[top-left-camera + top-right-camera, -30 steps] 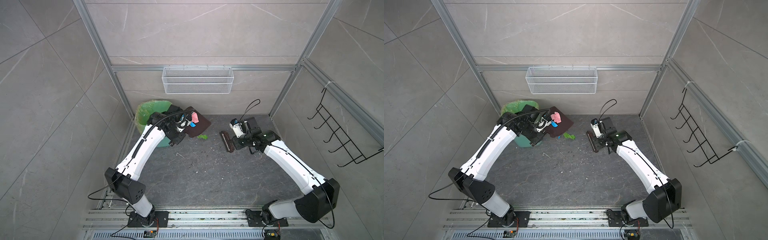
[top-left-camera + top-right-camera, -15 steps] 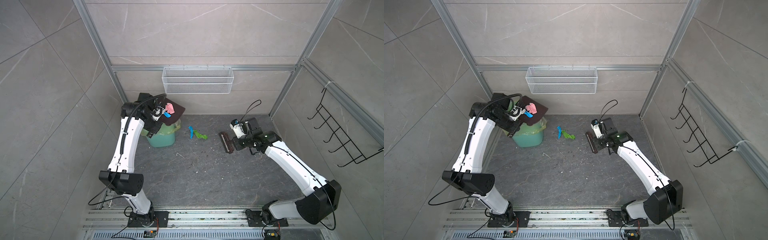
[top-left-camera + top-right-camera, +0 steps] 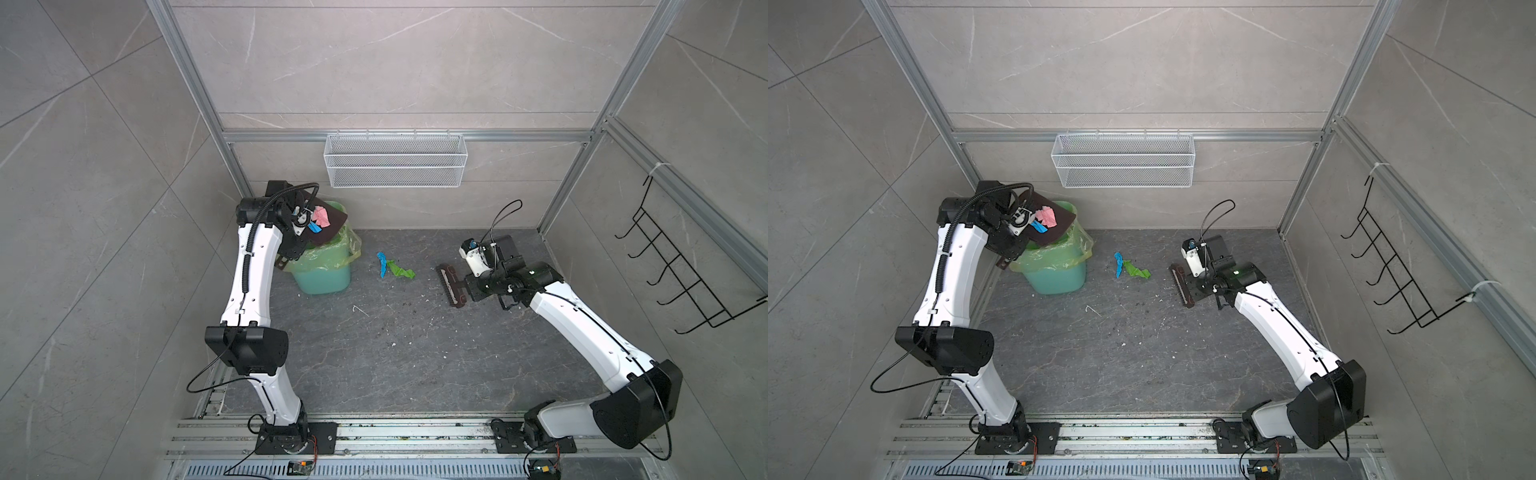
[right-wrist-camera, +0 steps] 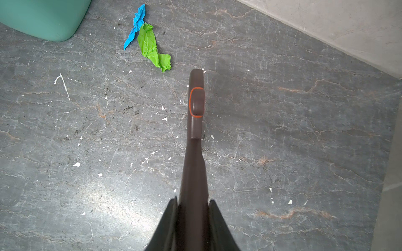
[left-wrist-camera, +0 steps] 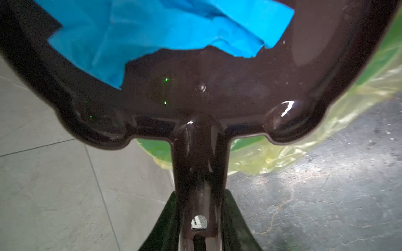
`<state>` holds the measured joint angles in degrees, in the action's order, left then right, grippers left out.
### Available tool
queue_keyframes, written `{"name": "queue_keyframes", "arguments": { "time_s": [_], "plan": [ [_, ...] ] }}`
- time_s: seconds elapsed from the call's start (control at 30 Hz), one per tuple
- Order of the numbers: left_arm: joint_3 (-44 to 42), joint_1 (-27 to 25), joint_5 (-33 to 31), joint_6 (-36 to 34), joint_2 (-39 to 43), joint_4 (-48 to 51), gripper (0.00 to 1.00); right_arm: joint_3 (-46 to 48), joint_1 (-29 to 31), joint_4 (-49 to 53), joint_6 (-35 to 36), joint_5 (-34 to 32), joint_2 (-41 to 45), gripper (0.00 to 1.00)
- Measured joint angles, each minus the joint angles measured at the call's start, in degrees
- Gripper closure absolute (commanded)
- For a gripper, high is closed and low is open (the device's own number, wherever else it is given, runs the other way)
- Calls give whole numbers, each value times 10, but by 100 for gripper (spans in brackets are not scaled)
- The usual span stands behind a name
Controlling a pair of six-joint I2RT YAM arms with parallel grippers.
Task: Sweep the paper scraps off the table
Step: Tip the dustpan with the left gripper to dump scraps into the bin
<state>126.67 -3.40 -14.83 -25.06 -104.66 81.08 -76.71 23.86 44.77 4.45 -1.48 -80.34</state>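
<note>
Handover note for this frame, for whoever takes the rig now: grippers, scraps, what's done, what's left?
Left gripper: shut on the handle of the dustpan, which is held above the bin.
Right gripper: shut on the handle of the brush, whose head is low by the table, apart from the scraps.
Scraps: a pink scrap and a blue scrap lie in the dustpan. A loose blue scrap and a green scrap lie side by side on the table between bin and brush.
Done: two scraps collected, not yet tipped out.
Left: tip the dustpan into the bin, then sweep up the two on the table.
</note>
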Motion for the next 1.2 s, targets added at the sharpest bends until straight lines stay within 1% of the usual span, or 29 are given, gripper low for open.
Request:
{"name": "queue_keyframes", "arguments": {
  "time_s": [0.13, 0.4, 0.53, 0.63, 0.87, 1.0, 1.2],
  "plan": [
    [-6, 0, -57, -16, -7, -9, 100, 0, 0, 3, 0, 0, 0, 100],
    [-25, 0, -124, -42, -6, -31, 100, 0, 0, 4, 0, 0, 0, 100],
    [-58, 0, -165, -69, 9, -63, 100, 0, 0, 4, 0, 3, 0, 100],
    [-94, 0, -200, -93, 29, -102, 100, 0, 0, 4, 0, 5, 0, 100],
    [-166, 0, -255, -169, 86, -191, 100, 0, 0, -1, 0, 13, 0, 100],
    [-211, 0, -273, -210, 117, -249, 100, 0, 0, -9, 0, 20, 0, 100],
    [-251, 0, -289, -264, 143, -325, 100, 0, 0, -12, 0, 30, 0, 100]
  ]
}}
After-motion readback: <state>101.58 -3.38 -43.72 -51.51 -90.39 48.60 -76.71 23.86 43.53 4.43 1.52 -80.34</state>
